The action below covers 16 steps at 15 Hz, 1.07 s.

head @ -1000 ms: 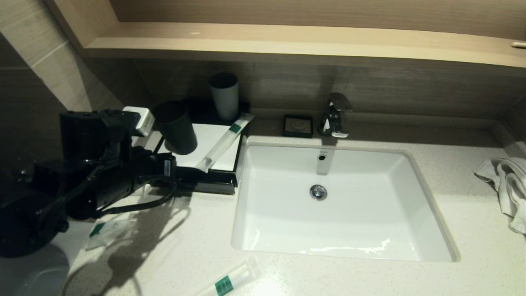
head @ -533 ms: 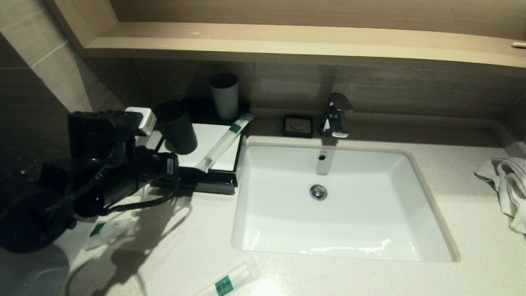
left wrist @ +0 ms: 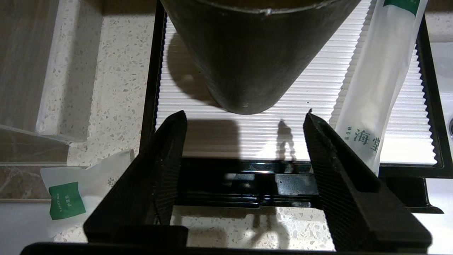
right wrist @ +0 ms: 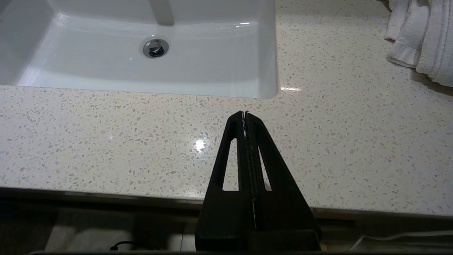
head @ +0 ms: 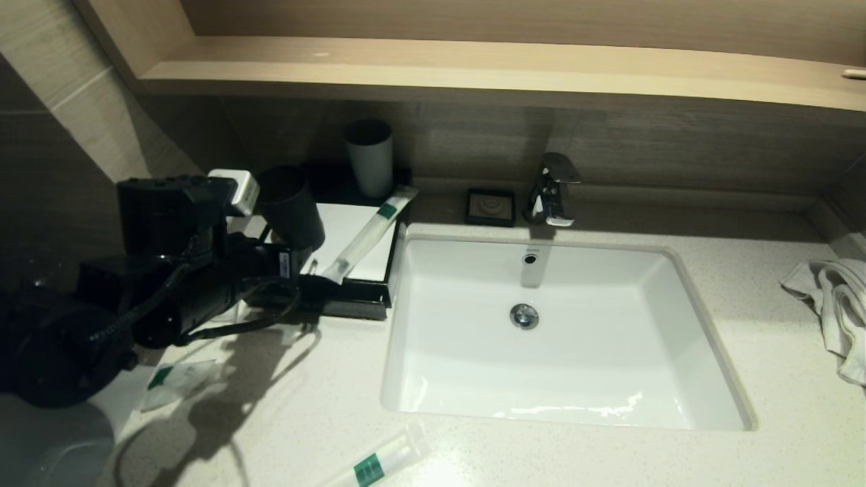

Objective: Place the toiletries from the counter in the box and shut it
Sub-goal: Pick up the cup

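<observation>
The black box (head: 355, 297) with a white ribbed top stands left of the basin on the counter (head: 304, 406). One long tube packet (head: 365, 233) lies slanted on the box's top along its right side. A second long tube (head: 379, 463) lies at the counter's front edge. A short sachet (head: 179, 377) with a green label lies on the counter to the left. My left gripper (head: 314, 283) hovers open over the box's front edge (left wrist: 247, 184), nothing between its fingers (left wrist: 166, 166). My right gripper (right wrist: 244, 114) is shut and empty above the counter's front edge.
A dark cup (head: 291, 210) stands on the box's top just beyond my left fingertips; a grey cup (head: 370, 157) stands behind it. A soap dish (head: 490, 206) and tap (head: 555, 189) sit behind the basin (head: 561, 338). A white towel (head: 832, 304) lies far right.
My left gripper has gone from shut to open. The left arm has shifted a little to the right, toward the box's front. The packets have not moved.
</observation>
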Available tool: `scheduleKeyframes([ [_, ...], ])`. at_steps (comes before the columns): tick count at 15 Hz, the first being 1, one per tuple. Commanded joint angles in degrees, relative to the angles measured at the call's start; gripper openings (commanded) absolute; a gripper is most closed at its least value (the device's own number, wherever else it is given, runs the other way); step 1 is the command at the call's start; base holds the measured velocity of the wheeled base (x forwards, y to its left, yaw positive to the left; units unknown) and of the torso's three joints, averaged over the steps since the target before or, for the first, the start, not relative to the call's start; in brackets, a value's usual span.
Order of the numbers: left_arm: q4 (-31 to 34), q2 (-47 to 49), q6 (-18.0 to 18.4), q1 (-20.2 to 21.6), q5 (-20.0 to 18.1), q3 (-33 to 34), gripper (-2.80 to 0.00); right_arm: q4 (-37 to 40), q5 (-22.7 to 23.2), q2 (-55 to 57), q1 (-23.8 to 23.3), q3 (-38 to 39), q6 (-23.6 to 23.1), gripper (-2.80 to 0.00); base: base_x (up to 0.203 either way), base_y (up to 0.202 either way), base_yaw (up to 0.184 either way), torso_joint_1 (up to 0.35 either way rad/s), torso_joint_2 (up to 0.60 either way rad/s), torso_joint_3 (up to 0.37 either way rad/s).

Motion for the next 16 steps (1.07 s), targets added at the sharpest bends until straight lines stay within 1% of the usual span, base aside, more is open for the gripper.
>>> scheduleKeyframes([
  [1, -0.31, 0.95, 0.03, -0.01, 0.02, -0.19, 0.00, -0.01, 0.01, 0.00, 0.00, 0.00, -0.02, -2.80, 0.000, 0.000, 0.000, 0.000, 0.00, 0.000],
  [5, -3.36, 2.68, 0.03, -0.04, 0.16, -0.70, 0.00, -0.01, 0.01, 0.00, 0.00, 0.00, -0.02, -2.80, 0.000, 0.000, 0.000, 0.000, 0.00, 0.000],
  [12, -3.60, 6.10, -0.02, 0.06, 0.16, -4.76, 0.00, -0.01, 0.01, 0.00, 0.00, 0.00, -0.02, -2.80, 0.000, 0.000, 0.000, 0.000, 0.00, 0.000],
  [16, -4.57, 7.66, -0.06, 0.01, 0.18, -5.37, 0.00, -0.01, 0.01, 0.00, 0.00, 0.00, -0.02, -2.80, 0.000, 0.000, 0.000, 0.000, 0.00, 0.000],
])
